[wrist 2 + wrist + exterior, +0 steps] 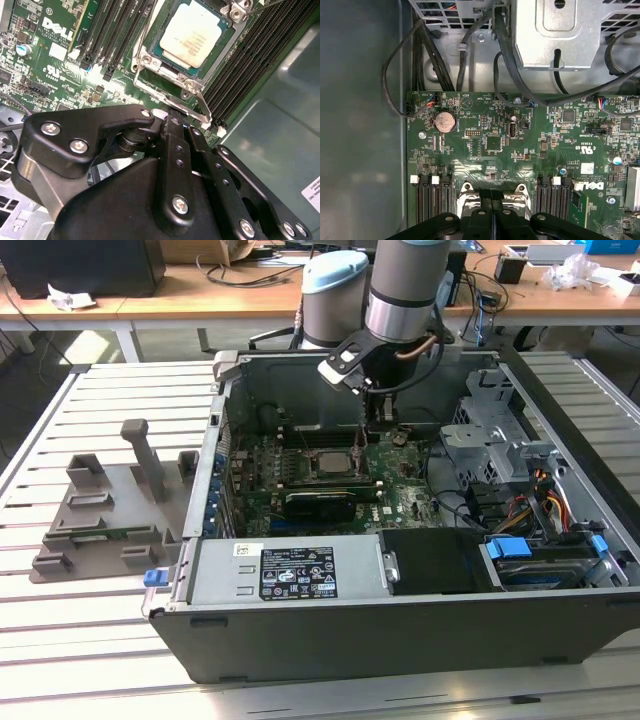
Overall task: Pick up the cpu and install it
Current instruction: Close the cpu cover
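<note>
The cpu (330, 462) lies flat in its socket on the green motherboard (400, 502) inside the open computer case. In the second wrist view the cpu (190, 37) shows a dull silver top and a thin green rim, ringed by the metal socket frame (146, 61). My gripper (357, 469) hangs just past the socket's edge on the exterior view's right. Its black fingers are shut together with nothing between them in both wrist views, and the gripper (172, 121) sits beside the socket lever (201, 108). In the first wrist view the gripper (492, 194) stands over the frame (467, 190).
Memory slots (250, 60) flank the socket. A metal drive cage (490, 440) and cables (435, 55) crowd one side, and the power supply (290, 572) closes the front. A grey fixture plate (100, 510) with upright posts lies outside the case, at the exterior view's left.
</note>
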